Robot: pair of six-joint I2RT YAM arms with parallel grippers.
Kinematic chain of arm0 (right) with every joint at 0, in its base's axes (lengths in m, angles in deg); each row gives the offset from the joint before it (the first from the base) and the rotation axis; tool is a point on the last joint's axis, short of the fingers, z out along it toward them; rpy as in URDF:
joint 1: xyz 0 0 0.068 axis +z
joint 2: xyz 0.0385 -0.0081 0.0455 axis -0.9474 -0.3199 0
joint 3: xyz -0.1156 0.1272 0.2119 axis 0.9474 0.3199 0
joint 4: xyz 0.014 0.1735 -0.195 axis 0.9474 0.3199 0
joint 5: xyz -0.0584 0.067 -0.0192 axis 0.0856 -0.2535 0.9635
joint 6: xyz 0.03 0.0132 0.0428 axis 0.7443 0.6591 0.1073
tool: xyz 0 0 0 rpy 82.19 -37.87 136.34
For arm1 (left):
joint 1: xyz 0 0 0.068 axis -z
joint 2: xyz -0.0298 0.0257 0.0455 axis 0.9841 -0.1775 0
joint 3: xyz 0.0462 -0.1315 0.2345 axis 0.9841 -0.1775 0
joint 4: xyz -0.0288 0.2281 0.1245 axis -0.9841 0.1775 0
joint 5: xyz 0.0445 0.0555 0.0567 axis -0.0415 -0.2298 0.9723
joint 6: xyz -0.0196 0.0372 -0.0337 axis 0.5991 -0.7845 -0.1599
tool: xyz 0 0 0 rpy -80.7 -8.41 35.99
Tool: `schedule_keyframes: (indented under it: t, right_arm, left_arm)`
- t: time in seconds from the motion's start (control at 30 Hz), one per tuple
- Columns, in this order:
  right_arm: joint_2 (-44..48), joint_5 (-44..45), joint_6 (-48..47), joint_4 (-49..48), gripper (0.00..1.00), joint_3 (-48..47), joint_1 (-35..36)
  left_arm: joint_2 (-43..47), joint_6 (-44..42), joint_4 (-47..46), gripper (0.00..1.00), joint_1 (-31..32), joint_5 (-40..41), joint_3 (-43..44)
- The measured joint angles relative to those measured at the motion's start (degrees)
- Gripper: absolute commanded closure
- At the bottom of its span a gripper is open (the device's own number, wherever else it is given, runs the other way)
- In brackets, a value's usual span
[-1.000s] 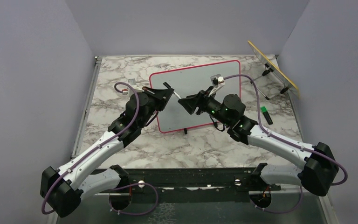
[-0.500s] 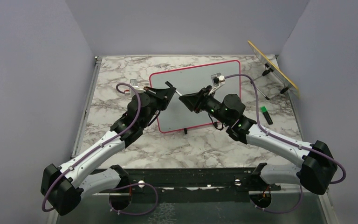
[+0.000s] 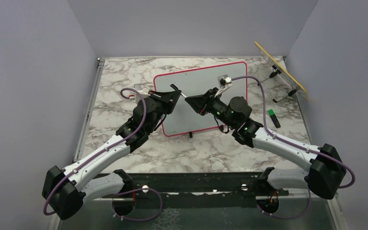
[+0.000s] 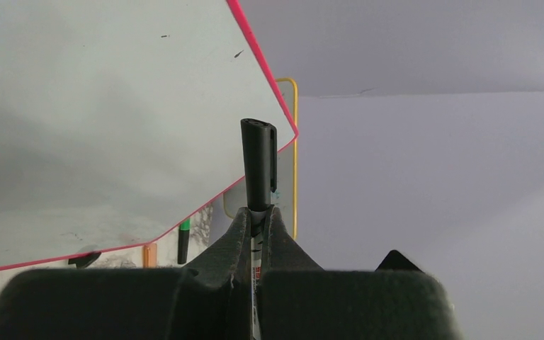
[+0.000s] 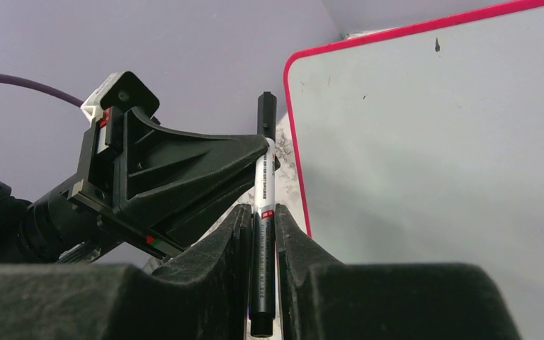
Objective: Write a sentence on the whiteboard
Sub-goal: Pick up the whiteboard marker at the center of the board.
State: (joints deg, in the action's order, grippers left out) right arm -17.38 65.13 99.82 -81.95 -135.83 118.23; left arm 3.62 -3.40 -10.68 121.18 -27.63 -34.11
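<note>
Marker (image 5: 264, 180) looks slim, stiff, light and smooth, likely to twist in a loose grip, so it wants holding mid-barrel; its black cap is on. Both arms reach inward and meet nose to nose in front of the whiteboard (image 3: 199, 81). The left claw (image 4: 256, 212) is clamped just below the cap, the right claw (image 5: 263, 216) on the barrel's lower end. The whiteboard, blank, appears propped at a tilt on the bench (image 3: 120, 72) and would probably shift under hard pressing.
</note>
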Motion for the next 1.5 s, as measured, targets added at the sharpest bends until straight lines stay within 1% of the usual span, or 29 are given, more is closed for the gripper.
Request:
schedule_keyframes:
  t: [0.17, 0.47, 0.6, 0.73, 0.8, 0.83, 0.9, 1.03, 1.13, 1.3, 1.4, 1.5]
  right_arm:
    - [-0.11, 0.28, 0.46, -0.66, 0.72, 0.0, 0.0]
    - [-0.61, 0.35, 1.29, -2.25, 0.73, 0.26, 0.0]
    - [-0.81, 1.55, 1.46, -2.38, 0.77, 0.37, 0.28]
    - [-0.92, 2.89, 1.44, -2.45, 0.86, 0.44, 0.7]
    - [-1.01, 3.45, 1.44, -2.49, 0.94, 0.44, 0.96]
    - [-1.07, 3.74, 1.44, -2.51, 0.98, 0.44, 1.07]
    - [-1.25, 4.0, 1.46, -2.56, 0.99, 0.44, 1.2]
    - [-1.29, 4.59, 1.01, -2.16, 0.99, 0.44, 1.51]
    - [-1.11, 5.11, -0.07, -0.81, 0.99, 0.44, 1.55]
    - [0.48, 5.95, -3.61, 5.51, 0.99, -0.81, 1.53]
    - [2.05, 5.92, -6.14, 10.4, 0.99, -3.26, 1.36]
    - [3.87, 5.77, -8.55, 15.63, 0.99, -5.9, 0.66]
  left_arm:
    - [-0.22, 0.76, -0.72, 1.0, 0.35, 0.85, -0.2]
    - [-0.24, 1.64, -1.25, 1.0, 0.74, 2.34, -0.5]
    - [-0.24, 2.25, -1.46, 1.0, 0.85, 3.02, -0.9]
    - [-0.24, 2.64, -1.86, 1.0, 1.2, 3.67, -1.14]
    - [-0.24, 2.8, -1.9, 0.99, 1.25, 4.04, -1.2]
    - [-0.24, 2.89, -1.95, 0.96, 1.31, 4.17, -1.25]
    - [-0.24, 2.91, -2.23, 0.86, 1.42, 4.37, -1.49]
    - [-0.24, 2.58, -2.25, 0.61, 1.46, 4.46, -1.81]
    - [-0.17, 1.14, -1.73, 0.53, 1.6, 4.48, -1.81]
    - [1.07, -6.4, 2.1, 0.47, 1.7, 5.01, -1.57]
    - [2.34, -15.39, 5.79, 0.46, 1.75, 6.14, -0.15]
    - [4.15, -26.45, 8.02, 0.42, 1.75, 6.73, 0.63]
